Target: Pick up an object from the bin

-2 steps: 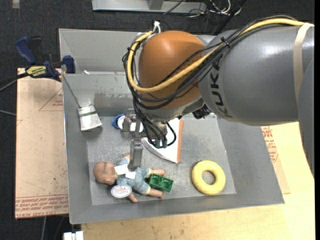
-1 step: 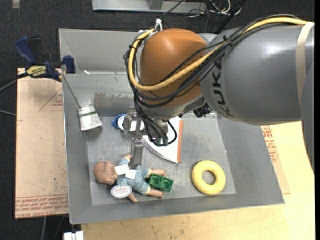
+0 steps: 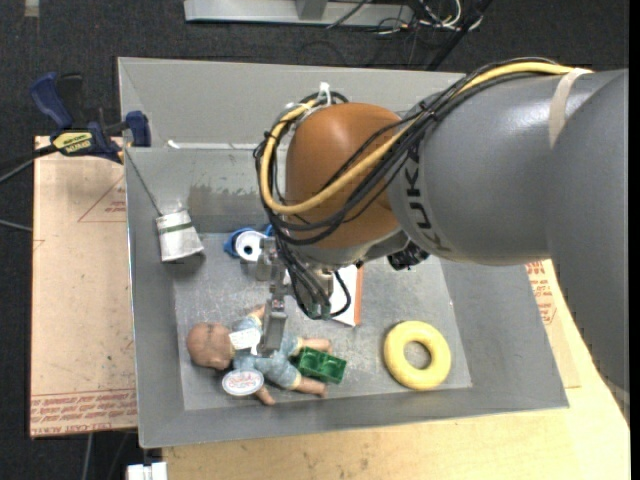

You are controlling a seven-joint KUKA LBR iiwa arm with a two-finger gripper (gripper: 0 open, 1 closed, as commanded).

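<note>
The bin [image 3: 210, 298] is holding one doll [image 3: 210, 346], one yellow ring [image 3: 392, 360], one green block [image 3: 322, 365], one metal cup [image 3: 178, 238] and one blue thing [image 3: 243, 243]. The doll, bald and in pale blue, is lying lower left. The gripper [image 3: 272, 338] is sitting right over its middle, and I can't tell if it's open or closed.

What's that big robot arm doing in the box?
The arm reaches into the grey bin from the right. Its gripper is down on a baby doll lying at the front left. A green block lies beside the doll, and a yellow ring lies farther right. The doll is on the bin floor.
</note>
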